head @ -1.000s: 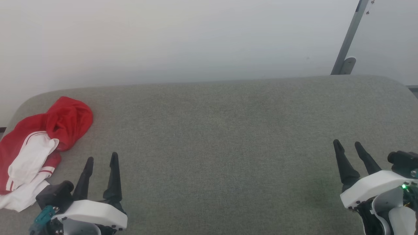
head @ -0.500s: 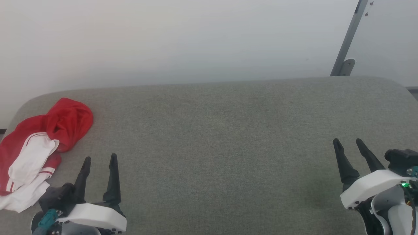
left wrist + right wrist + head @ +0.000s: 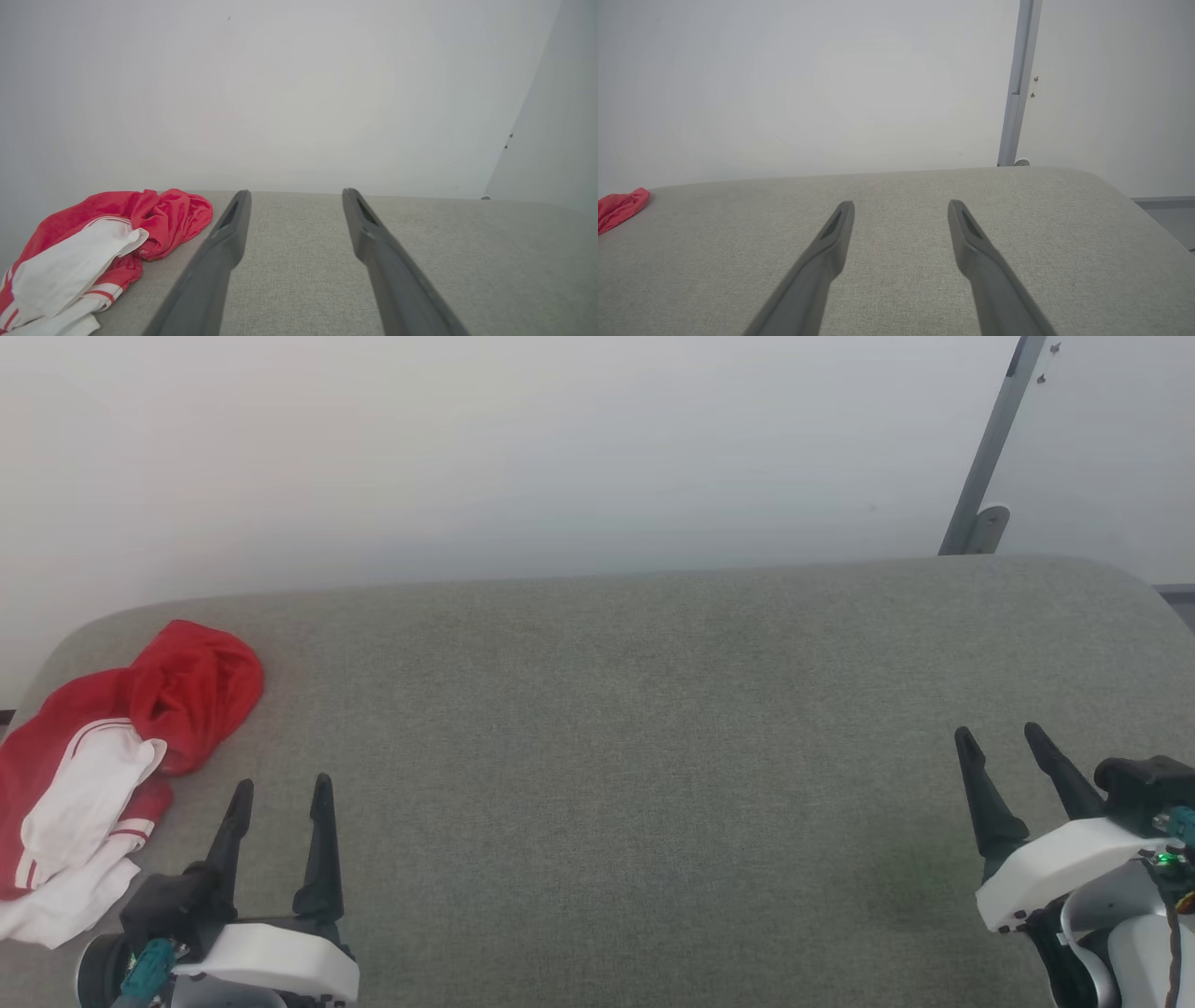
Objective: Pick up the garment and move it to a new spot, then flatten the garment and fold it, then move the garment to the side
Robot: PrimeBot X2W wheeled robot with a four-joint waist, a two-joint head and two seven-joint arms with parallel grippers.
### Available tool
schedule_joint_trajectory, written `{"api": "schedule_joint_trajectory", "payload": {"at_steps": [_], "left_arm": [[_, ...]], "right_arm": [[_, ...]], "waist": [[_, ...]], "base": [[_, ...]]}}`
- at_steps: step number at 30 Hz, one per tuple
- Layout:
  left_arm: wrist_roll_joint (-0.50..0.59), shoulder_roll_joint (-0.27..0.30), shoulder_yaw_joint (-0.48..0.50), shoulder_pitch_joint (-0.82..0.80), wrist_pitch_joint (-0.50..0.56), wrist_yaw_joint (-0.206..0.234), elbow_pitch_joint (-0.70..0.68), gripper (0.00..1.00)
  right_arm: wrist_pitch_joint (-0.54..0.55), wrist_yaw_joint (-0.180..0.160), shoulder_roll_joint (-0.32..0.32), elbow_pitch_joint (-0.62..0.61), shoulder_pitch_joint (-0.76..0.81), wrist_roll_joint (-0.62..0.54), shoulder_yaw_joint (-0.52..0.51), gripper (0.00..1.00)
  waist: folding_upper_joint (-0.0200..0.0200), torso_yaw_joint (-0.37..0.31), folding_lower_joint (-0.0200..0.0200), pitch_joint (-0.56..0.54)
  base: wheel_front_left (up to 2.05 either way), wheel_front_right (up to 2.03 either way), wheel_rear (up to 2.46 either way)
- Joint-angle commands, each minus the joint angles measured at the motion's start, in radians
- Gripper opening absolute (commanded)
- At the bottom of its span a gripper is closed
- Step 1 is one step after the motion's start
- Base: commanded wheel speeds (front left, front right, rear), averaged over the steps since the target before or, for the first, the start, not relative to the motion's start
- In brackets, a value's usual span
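Observation:
The garment lies crumpled at the far left end of the grey cushioned surface, red cloth bunched at the back, white sleeve ends with striped bands toward the front. In the left wrist view the garment sits to the left of the fingers. My left gripper stands open just right of the garment, apart from it, nothing between its fingers. My right gripper is open at the lower right, far from the cloth. A red edge of the garment shows at the far left of the right wrist view.
A pale wall rises behind the surface. A grey metal post with a foot stands behind the right end. The surface has rounded corners, and its left edge runs close by the garment.
The left gripper has turned slightly, its fingers now more upright. The right gripper has edged up a little. The view has shifted slightly; the garment lies as before.

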Motion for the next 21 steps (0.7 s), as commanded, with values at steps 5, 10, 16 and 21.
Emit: {"api": "schedule_joint_trajectory", "payload": {"at_steps": [5, 10, 16, 21], "left_arm": [[0.024, 0.002, 0.007, 0.013, -0.010, -0.002, -0.002, 1.00], [0.026, -0.001, 0.007, 0.015, -0.010, -0.006, 0.002, 1.00], [0.026, -0.004, 0.007, 0.013, -0.010, -0.010, 0.006, 1.00], [0.027, -0.011, 0.020, 0.002, -0.010, 0.004, 0.010, 1.00]], "right_arm": [[-0.011, 0.000, -0.003, -0.008, -0.010, -0.022, 0.000, 1.00], [-0.013, 0.000, -0.003, -0.004, -0.009, -0.022, -0.007, 1.00], [-0.015, 0.000, -0.003, -0.005, -0.009, -0.021, -0.007, 1.00], [-0.015, 0.000, -0.002, -0.011, -0.003, -0.014, -0.002, 1.00]], "waist": [[0.0000, -0.001, 0.0000, -0.001], [0.0000, -0.001, 0.0000, -0.001], [0.0000, 0.000, 0.0000, 0.001], [0.0000, 0.016, 0.0000, 0.000]], "base": [[0.00, 0.00, 0.00], [0.00, 0.00, 0.00], [0.00, 0.00, 0.00], [0.00, 0.00, 0.00]]}}
